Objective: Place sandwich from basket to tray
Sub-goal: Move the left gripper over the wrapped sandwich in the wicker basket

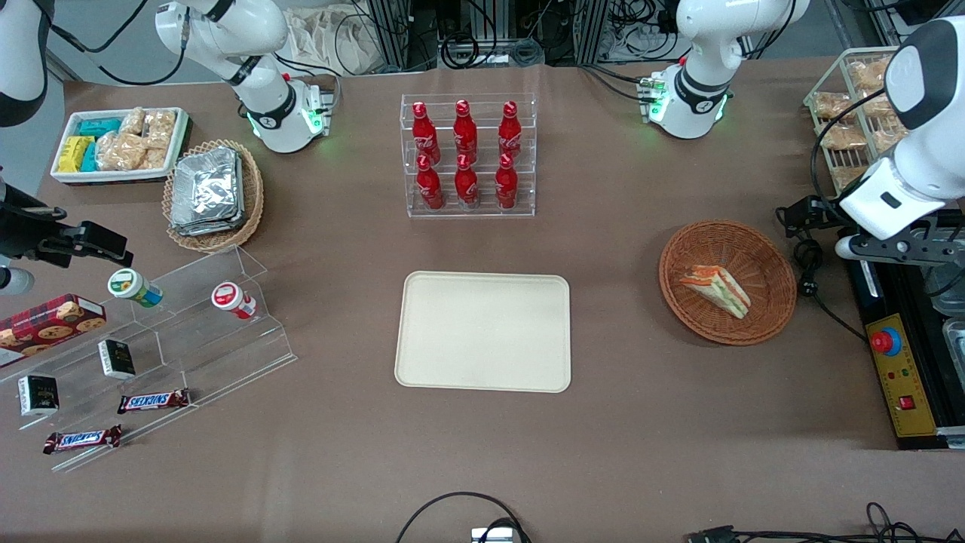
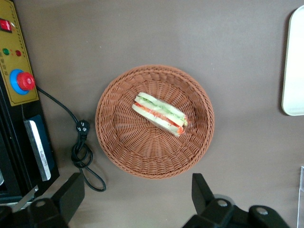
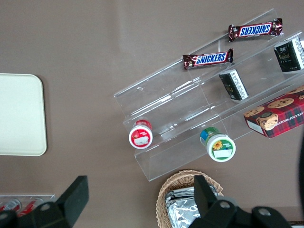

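Observation:
The sandwich (image 1: pixel 716 289), a white-bread wedge with orange and green layers, lies on its side in the round reddish-brown wicker basket (image 1: pixel 769 260). The wrist view looks down on the same sandwich (image 2: pixel 159 114) and basket (image 2: pixel 114 137) from high above. My left gripper (image 1: pixel 897 247) hangs above the table beside the basket, toward the working arm's end. It is open (image 2: pixel 135 199), its two dark fingers (image 2: pixel 202 190) spread wide over bare table just outside the basket's rim, holding nothing. The cream tray (image 1: pixel 482 330) lies flat mid-table, toward the parked arm from the basket; its edge shows in the wrist view (image 2: pixel 294 61).
A black cable coil (image 1: pixel 808 264) and a yellow control box with a red button (image 1: pixel 893 354) lie beside the basket. A clear rack of red bottles (image 1: pixel 467 154) stands farther from the front camera than the tray. A wire rack of snack packs (image 1: pixel 848 113) stands near the working arm.

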Robot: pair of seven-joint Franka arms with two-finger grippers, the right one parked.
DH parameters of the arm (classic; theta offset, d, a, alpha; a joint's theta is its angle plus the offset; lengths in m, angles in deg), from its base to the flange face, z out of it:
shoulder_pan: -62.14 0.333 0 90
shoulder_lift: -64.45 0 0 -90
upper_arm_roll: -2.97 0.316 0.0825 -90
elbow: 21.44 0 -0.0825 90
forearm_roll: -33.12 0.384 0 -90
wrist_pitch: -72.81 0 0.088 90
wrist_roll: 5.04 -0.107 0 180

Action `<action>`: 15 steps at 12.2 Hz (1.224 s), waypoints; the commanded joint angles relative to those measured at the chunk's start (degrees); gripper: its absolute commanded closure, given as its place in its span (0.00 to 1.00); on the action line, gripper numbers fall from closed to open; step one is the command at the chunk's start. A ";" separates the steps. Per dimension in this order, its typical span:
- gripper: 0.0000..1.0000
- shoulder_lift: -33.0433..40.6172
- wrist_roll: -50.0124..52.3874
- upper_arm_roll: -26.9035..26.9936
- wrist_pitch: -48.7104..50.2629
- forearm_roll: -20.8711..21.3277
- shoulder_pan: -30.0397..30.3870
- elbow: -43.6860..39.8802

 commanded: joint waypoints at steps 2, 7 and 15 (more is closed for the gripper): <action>0.00 -3.50 3.79 -0.24 1.84 -0.28 0.01 -4.53; 0.00 -5.35 24.14 -0.59 1.77 -0.37 -0.69 -2.46; 0.00 -2.35 54.04 -2.26 -23.37 -1.25 -2.10 20.24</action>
